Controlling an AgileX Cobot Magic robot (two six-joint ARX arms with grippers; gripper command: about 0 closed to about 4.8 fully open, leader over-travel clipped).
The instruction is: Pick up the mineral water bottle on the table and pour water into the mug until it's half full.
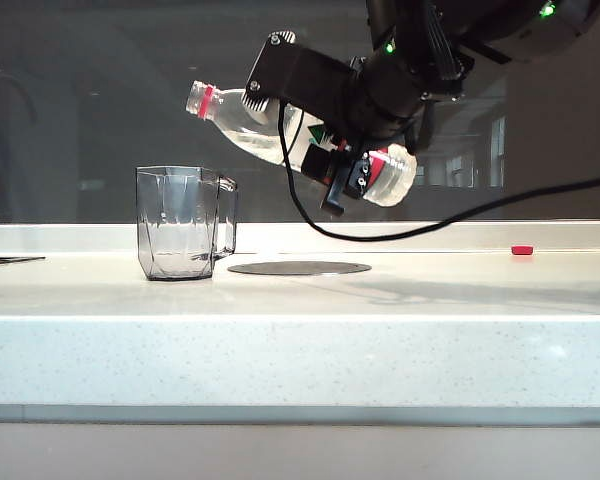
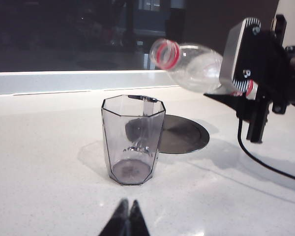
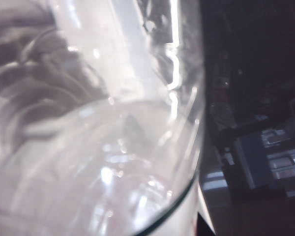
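My right gripper [image 1: 346,168] is shut on the mineral water bottle [image 1: 265,137] and holds it in the air, tilted, with its red-ringed open mouth [image 1: 201,100] pointing left and slightly up. The mouth hangs above the mug's right rim. The clear faceted mug [image 1: 183,223] stands upright on the table [image 1: 300,345] and looks empty. No stream of water shows. In the left wrist view the mug [image 2: 132,140] stands just ahead of my shut left gripper [image 2: 128,207], with the bottle [image 2: 192,65] above and beyond it. The bottle's clear wall [image 3: 98,137] fills the right wrist view.
A flat dark round disc [image 1: 299,268] is set in the table right of the mug. A small red thing [image 1: 522,250] lies at the far right. A black cable [image 1: 460,215] hangs from the right arm over the table. A raised ledge [image 1: 430,235] runs along the back.
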